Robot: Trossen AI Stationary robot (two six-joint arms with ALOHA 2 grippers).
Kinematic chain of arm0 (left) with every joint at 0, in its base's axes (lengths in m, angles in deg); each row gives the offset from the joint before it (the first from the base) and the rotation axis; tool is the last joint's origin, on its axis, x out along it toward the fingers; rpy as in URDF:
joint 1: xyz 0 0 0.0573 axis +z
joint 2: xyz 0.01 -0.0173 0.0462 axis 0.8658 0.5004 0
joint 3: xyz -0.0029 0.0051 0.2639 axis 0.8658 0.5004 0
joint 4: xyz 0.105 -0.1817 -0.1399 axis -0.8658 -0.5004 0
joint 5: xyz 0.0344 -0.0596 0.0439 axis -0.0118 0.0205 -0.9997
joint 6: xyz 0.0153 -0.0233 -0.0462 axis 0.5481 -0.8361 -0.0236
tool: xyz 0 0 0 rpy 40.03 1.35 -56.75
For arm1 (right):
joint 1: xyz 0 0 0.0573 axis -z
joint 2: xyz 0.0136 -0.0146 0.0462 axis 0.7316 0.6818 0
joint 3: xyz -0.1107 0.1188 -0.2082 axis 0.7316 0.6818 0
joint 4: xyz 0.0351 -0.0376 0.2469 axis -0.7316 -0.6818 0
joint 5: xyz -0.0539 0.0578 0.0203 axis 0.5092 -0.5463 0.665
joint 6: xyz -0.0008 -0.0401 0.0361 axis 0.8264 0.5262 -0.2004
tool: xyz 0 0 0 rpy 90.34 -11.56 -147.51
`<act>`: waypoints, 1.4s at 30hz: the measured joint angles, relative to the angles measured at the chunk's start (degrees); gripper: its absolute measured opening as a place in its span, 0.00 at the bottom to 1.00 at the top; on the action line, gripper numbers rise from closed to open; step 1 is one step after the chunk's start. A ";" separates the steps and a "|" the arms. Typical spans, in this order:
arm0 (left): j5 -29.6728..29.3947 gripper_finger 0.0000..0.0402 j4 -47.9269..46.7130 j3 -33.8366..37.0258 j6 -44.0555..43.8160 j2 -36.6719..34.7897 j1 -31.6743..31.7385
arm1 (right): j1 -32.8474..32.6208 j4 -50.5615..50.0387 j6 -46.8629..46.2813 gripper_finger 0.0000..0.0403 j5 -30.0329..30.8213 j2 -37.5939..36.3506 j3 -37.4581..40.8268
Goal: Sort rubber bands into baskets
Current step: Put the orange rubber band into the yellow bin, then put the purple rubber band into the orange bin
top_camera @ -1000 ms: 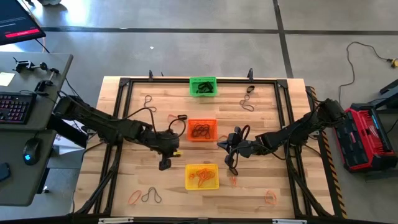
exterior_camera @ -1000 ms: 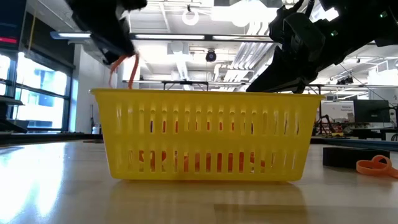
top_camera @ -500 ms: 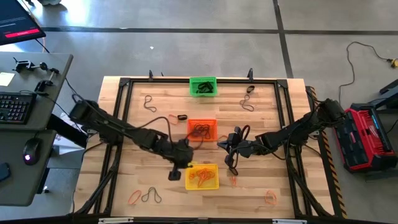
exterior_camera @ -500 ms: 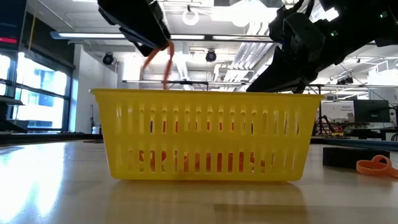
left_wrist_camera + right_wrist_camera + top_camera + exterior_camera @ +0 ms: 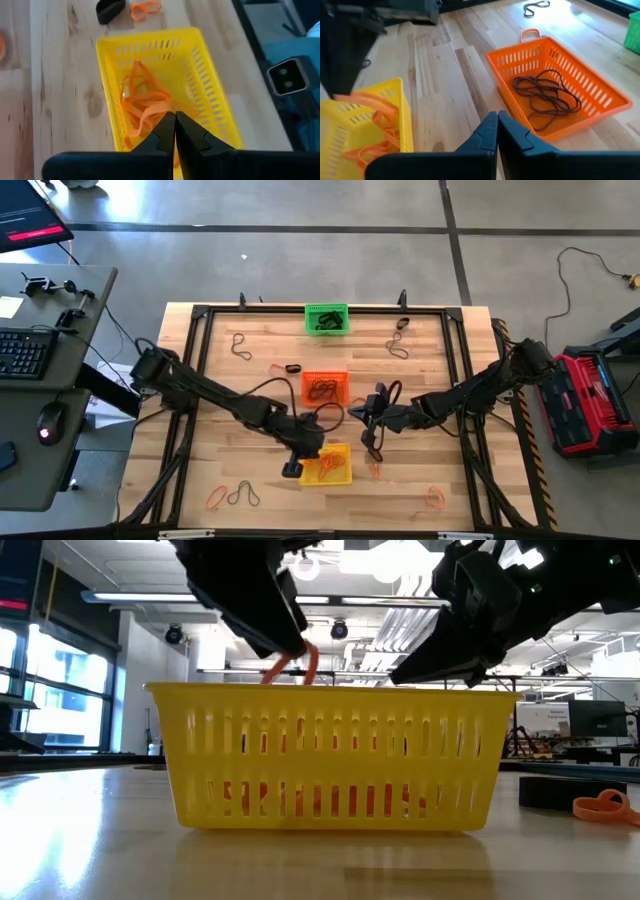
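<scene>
Hanging over the left end of the yellow basket (image 5: 327, 464), the left gripper (image 5: 293, 469) has its fingers pressed together on an orange rubber band (image 5: 292, 665), whose loop dangles just above the basket's rim in the low view. The relation that matters is vertical: the basket's open mouth lies straight below the pinched band, with a tangle of orange bands (image 5: 142, 107) already on its floor, so in my judgement a release here would drop it in among them. The basket's long axis runs left to right across the surface (image 5: 230, 440). The left arm is plainly the nearer one; the right gripper (image 5: 364, 414), fingers pressed together on nothing visible, waits between the orange basket (image 5: 325, 388) and the yellow one, to their right.
</scene>
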 joint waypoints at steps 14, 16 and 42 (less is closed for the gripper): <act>-4.18 0.02 -1.06 0.13 1.65 2.72 -0.02 | 0.00 0.50 0.40 0.00 -0.02 0.00 0.00; -4.39 0.03 -1.06 0.13 1.68 2.71 -0.01 | 0.00 0.45 0.40 0.00 -0.04 0.00 0.00; -8.73 0.24 -8.11 0.22 5.52 1.57 -0.85 | 0.00 0.09 0.47 0.00 -0.42 0.00 0.00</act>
